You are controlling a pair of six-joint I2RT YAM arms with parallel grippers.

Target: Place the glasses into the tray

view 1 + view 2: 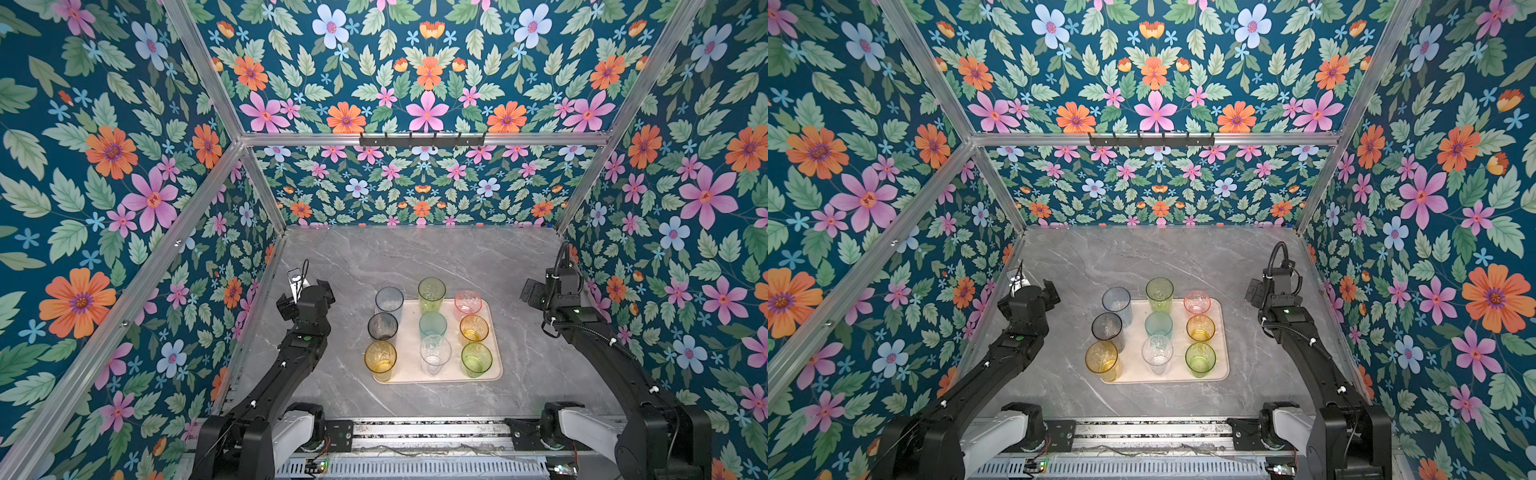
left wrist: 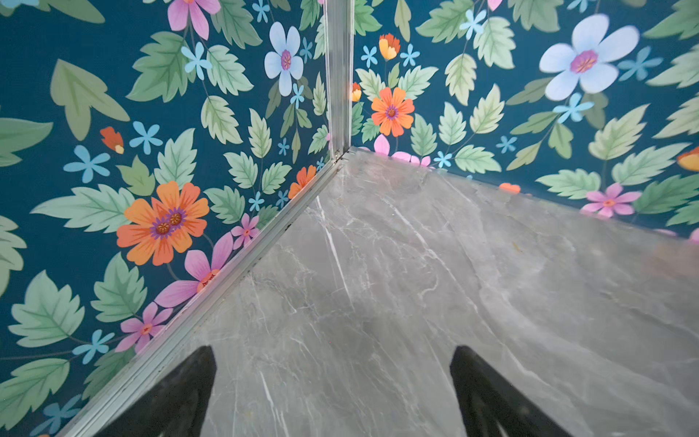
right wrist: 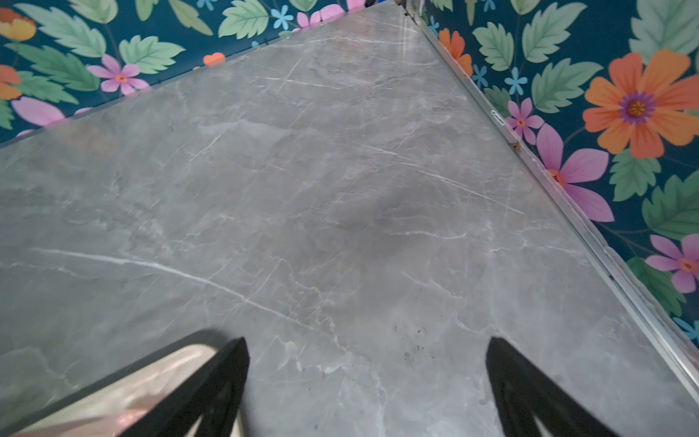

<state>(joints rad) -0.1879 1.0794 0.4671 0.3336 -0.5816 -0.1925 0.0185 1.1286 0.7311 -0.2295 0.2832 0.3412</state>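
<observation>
Glasses point(image 1: 432, 326) look light, slippery and easy to crack; pinch one gently by its sides. Left claw point(image 2: 333, 393) and right claw point(image 3: 367, 386) are spread, empty.

A: How is the space enclosed?
B: Walls point(image 1: 104, 187) are papered in dark teal — orange, pink and pale blue flowers among green leaves — and are edged by aluminium bars point(image 1: 291, 139).
A: And underneath?
B: A grey marbled surface point(image 1: 415, 257), veined in white, is evenly lit. A black hook rail point(image 1: 422, 140) is mounted on the back bar.
</observation>
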